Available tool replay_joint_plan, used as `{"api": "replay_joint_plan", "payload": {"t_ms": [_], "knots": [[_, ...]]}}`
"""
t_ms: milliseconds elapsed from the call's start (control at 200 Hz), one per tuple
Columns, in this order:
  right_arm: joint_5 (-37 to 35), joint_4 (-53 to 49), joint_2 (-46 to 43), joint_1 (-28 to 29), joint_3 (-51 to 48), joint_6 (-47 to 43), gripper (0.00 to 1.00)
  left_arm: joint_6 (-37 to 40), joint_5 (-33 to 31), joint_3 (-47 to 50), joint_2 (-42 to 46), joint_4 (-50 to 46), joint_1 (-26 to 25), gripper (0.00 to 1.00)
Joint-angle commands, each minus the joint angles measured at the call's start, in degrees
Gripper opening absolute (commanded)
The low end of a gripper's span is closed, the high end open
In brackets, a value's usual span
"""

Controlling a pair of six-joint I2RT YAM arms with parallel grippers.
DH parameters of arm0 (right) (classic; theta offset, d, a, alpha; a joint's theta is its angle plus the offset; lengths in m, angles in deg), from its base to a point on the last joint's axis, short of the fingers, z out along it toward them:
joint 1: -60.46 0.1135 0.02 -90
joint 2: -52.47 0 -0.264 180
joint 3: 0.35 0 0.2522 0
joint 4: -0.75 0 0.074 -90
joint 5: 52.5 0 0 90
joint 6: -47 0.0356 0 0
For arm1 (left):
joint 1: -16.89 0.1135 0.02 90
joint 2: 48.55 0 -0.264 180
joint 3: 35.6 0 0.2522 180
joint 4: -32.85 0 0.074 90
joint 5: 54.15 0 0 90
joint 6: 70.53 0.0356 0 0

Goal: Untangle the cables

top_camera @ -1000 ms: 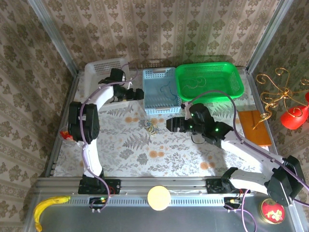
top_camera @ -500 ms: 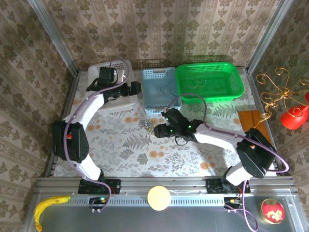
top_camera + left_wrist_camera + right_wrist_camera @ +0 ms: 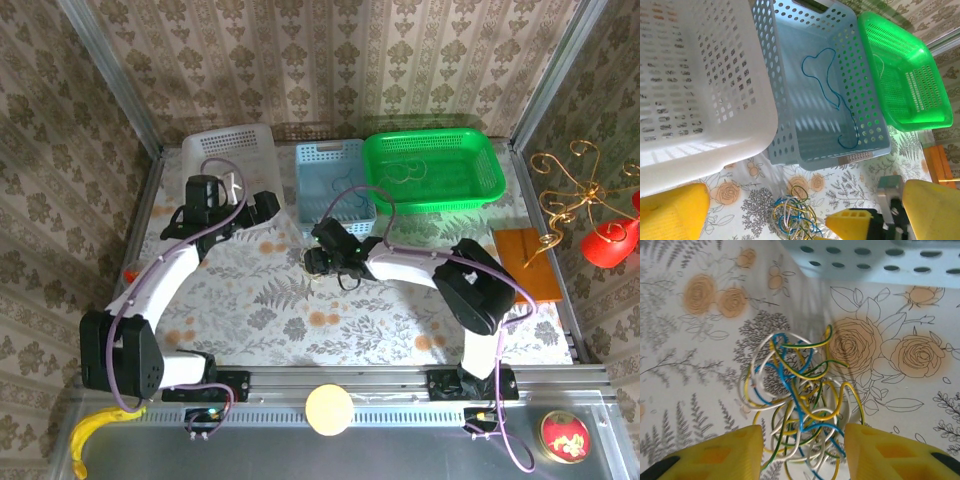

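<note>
Yellow, blue, white cables (image 3: 800, 400) tangled: likely light, limp, springy; outer loop looks best hold; right gripper (image 3: 802, 452) fingers apart, straddling them; left gripper (image 3: 263, 204) fingers spread, empty.

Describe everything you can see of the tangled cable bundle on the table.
The cable bundle is a loose knot of thin, plastic-looking cords in yellow, blue, white and green, looped over one another. It lies on the floral tablecloth just in front of the blue basket, not touching it. The right claw straddles its edge, a finger on each side.
</note>
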Motion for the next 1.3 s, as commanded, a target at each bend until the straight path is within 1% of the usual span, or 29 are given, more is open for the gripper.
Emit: {"api": "replay_joint_plan", "payload": {"t_ms": [0, 40, 75, 110, 170, 235, 325, 450, 540, 690, 855, 925, 1020, 1100, 1110, 1130, 1295], "knots": [[-2.41, 1.55, 2.68, 0.31, 1.72, 1.65, 0.44, -2.08, -0.72, 1.13, 1.97, 3.68, 0.77, 1.00], [-2.13, 1.97, 3.28, 0.36, 1.70, 1.79, 0.41, -1.86, -0.47, 1.34, 2.03, 3.76, 0.87, 1.00], [-1.73, 2.21, 3.64, 0.38, 1.74, 1.82, 0.35, -1.96, -0.20, 1.50, 2.17, 3.84, 1.01, 1.00], [-1.09, 2.29, 3.81, 0.40, 1.62, 1.94, 0.28, -1.98, 0.10, 1.67, 2.17, 3.96, 1.12, 1.00], [-0.52, 2.65, 2.79, 0.68, 0.70, 1.74, 0.12, -2.03, 0.58, 2.11, 2.17, 4.43, 1.28, 1.00], [-0.57, 3.31, 0.36, 1.11, -1.39, 1.98, 0.00, -2.31, 0.96, 2.88, 2.25, 5.19, 1.32, 1.00], [-0.47, 4.30, -4.45, 1.49, -5.20, 2.82, 0.00, -3.05, 1.62, 4.20, 2.51, 6.61, 1.32, 1.00], [-0.93, 7.98, -12.59, 1.43, -12.50, 5.23, 0.00, -4.70, 4.89, 6.49, 2.38, 9.52, 1.29, 1.00], [-0.99, 10.56, -17.07, 1.21, -16.72, 6.66, 0.00, -4.67, 6.42, 8.17, 2.57, 10.86, 0.03, 1.00], [1.72, 13.37, -18.76, 0.49, -19.58, 7.71, 0.00, -4.34, 6.41, 11.19, 3.07, 12.95, -4.61, 1.00], [2.84, 15.74, -18.23, -0.59, -21.72, 8.95, 0.00, -6.21, 3.21, 15.72, 3.64, 17.30, -9.24, 0.94], [3.67, 17.56, -18.82, -1.40, -23.48, 9.87, 0.00, -8.14, 2.27, 17.65, 3.88, 19.33, -10.76, 0.91], [4.83, 19.71, -20.29, -2.85, -25.80, 11.17, 0.00, -12.04, 0.89, 20.47, 4.43, 22.53, -12.37, 0.90], [5.86, 22.05, -22.17, -4.43, -28.11, 12.39, 0.00, -16.99, -0.10, 22.84, 4.71, 25.76, -12.34, 0.89], [6.11, 22.38, -22.40, -4.64, -28.38, 12.62, 0.00, -17.73, -0.24, 23.18, 4.78, 26.27, -13.56, 0.89], [6.53, 23.18, -22.86, -5.07, -28.96, 12.93, 0.00, -18.98, -0.50, 23.65, 4.80, 27.22, -14.14, 0.89], [9.65, 28.51, -26.36, -7.83, -32.15, 14.95, 0.00, -28.24, -1.84, 26.45, 4.13, 34.48, -15.52, 0.90]]}}
